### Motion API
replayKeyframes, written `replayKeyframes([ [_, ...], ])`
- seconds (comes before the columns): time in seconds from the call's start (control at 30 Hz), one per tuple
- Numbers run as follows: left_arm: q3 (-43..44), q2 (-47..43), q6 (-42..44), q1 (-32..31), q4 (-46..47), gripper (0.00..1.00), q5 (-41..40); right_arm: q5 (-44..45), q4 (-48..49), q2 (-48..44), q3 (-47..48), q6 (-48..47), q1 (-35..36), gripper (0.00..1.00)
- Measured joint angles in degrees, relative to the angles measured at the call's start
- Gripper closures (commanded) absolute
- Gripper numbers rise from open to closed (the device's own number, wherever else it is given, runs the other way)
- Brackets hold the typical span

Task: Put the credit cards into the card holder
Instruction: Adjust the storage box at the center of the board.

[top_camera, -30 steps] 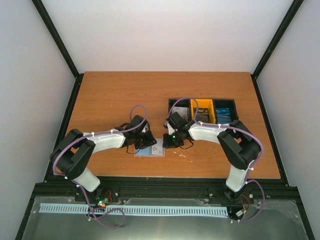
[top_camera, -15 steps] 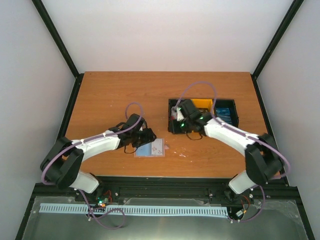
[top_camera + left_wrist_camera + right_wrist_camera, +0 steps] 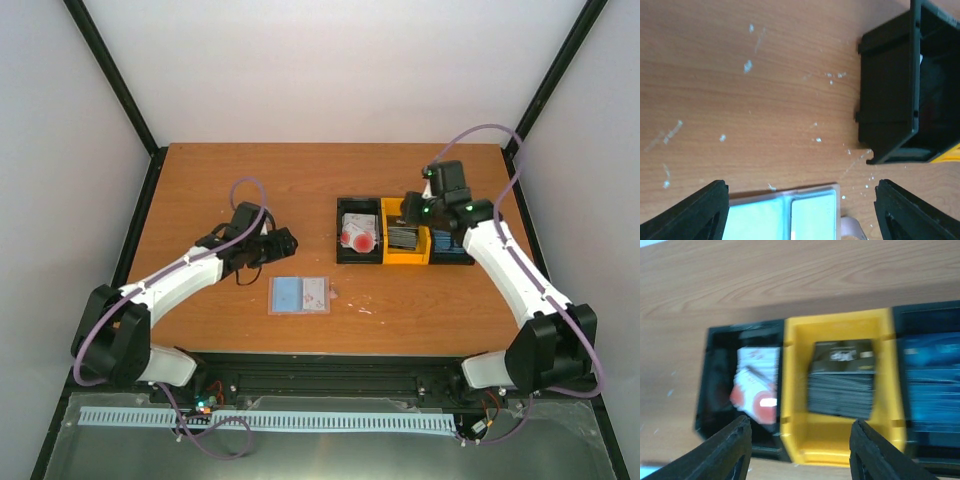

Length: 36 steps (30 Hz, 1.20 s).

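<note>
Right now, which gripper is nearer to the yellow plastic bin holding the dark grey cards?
Right. The right gripper hangs above the yellow plastic bin, near its far end. The left gripper is well off to the bin's left, past the black plastic bin.

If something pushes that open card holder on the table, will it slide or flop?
Lying open, flat and thin, the card holder probably slides easily on the smooth table. Its middle fold likely lets it flop when lifted.
</note>
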Motion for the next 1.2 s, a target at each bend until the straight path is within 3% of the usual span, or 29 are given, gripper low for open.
replayKeyframes([
  [0.3, 0.55, -0.59, 7.58, 6.75, 1.40, 0.18, 5.92, 3.37, -4.79, 7.65, 5.09, 1.20, -13.35, 0.48],
  [0.43, 0.55, -0.63, 9.42, 7.28, 1.70, 0.17, 7.21, 2.75, -5.99, 11.67, 5.09, 6.62, -17.92, 0.55],
  [0.8, 9.53, 7.56, 14.69, 7.76, 0.17, 0.17, 5.99, 3.02, -1.44, 21.66, 2.16, 24.55, -18.93, 0.63],
  [1.0, 12.94, 9.46, 17.05, 8.70, -1.03, 0.18, 5.16, 1.44, 2.08, 24.70, 6.01, 16.22, -18.14, 0.56],
  [1.2, 14.84, 12.59, 19.50, 9.25, -1.09, 0.23, 7.98, 5.68, 2.47, 25.16, 13.81, 4.46, -18.21, 0.50],
])
